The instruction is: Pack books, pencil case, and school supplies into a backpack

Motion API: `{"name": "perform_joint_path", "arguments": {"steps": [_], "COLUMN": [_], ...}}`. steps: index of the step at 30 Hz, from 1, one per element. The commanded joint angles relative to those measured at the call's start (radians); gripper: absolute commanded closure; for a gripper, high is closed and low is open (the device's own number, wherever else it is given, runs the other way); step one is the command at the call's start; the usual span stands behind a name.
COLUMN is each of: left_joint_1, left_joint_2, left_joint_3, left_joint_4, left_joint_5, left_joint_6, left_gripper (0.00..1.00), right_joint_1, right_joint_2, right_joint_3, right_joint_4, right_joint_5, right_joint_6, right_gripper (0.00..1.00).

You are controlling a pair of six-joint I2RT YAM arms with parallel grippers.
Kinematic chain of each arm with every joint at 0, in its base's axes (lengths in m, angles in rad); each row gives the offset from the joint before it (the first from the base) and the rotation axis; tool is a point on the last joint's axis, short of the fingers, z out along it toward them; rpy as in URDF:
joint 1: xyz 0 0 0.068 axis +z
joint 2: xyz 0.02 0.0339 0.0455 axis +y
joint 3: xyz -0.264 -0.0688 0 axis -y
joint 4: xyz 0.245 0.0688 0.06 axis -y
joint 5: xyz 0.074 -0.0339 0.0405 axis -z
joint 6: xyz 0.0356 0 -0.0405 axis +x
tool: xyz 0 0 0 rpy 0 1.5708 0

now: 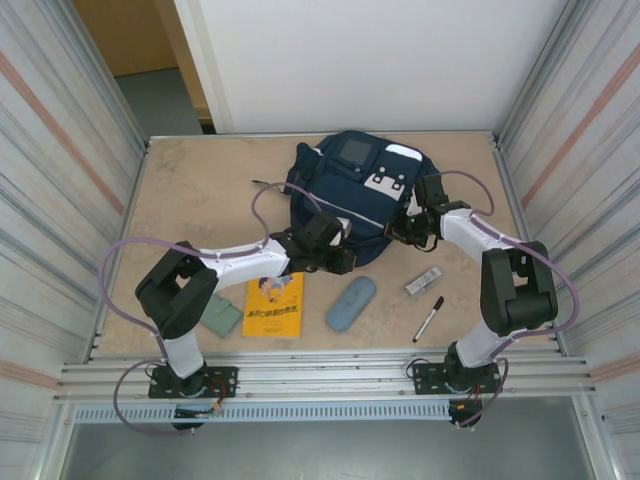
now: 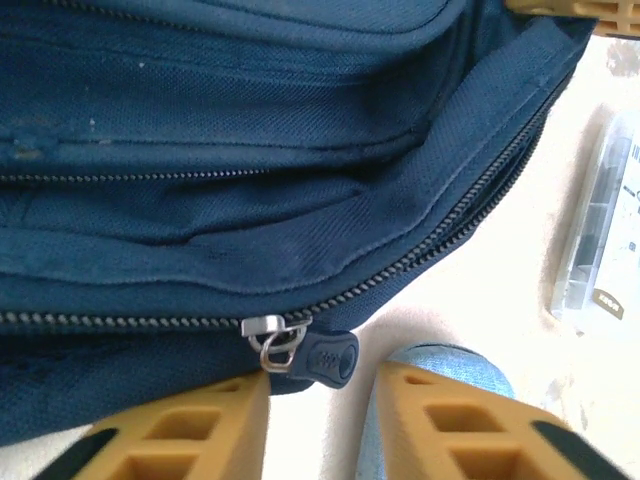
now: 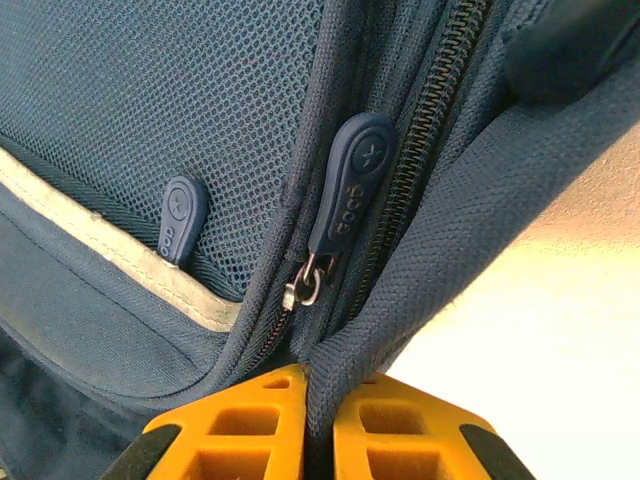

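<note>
At the backpack (image 1: 345, 195), right gripper (image 3: 318, 400) pinching its fabric, left gripper (image 2: 320, 388) parted, empty

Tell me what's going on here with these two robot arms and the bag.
Both arms are at the backpack. The right pincer is shut on a fabric edge beside a zip. The left pincer stands open at a zip pull on the bag's near edge; that zip looks closed. The book, pencil case, marker, silvery bar and green pad lie on the table, none packed yet.
</note>
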Motion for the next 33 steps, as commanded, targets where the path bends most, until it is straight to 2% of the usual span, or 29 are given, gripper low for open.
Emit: {"name": "perform_joint_path", "arguments": {"steps": [1, 4, 9, 13, 16, 23, 30, 33], "left_joint_1": [0.008, 0.015, 0.021, 0.036, 0.037, 0.030, 0.028, 0.037], "left_joint_2": [0.008, 0.009, -0.016, -0.025, -0.050, -0.147, -0.201, -0.186], "left_joint_3": [0.027, 0.015, 0.006, 0.002, -0.054, -0.159, -0.179, -0.167], "left_joint_4": [0.061, 0.105, 0.110, 0.077, 0.086, 0.065, 0.068, 0.102], "left_joint_5": [-0.027, -0.022, -0.014, -0.021, -0.069, -0.145, -0.178, -0.147], "left_joint_6": [-0.004, -0.023, -0.014, -0.048, -0.112, -0.253, -0.288, -0.266], "left_gripper": [0.76, 0.84, 0.88, 0.78, 0.68, 0.52, 0.50, 0.53], "right_joint_1": [0.030, 0.059, 0.080, 0.083, 0.085, 0.104, 0.139, 0.142], "right_joint_2": [-0.010, -0.007, 0.016, 0.005, 0.005, -0.017, -0.036, -0.058], "right_joint_3": [0.013, 0.019, 0.030, 0.012, 0.018, 0.030, 0.054, 0.038], "right_joint_4": [0.003, 0.002, -0.020, -0.013, -0.026, -0.039, -0.068, -0.063], "right_joint_5": [-0.009, 0.011, 0.025, 0.024, 0.025, 0.017, 0.043, 0.053], "right_joint_6": [-0.031, -0.029, -0.043, -0.042, -0.045, -0.051, -0.070, -0.069], "right_gripper": [0.90, 0.90, 0.90, 0.90, 0.90, 0.90, 0.90, 0.90]}}
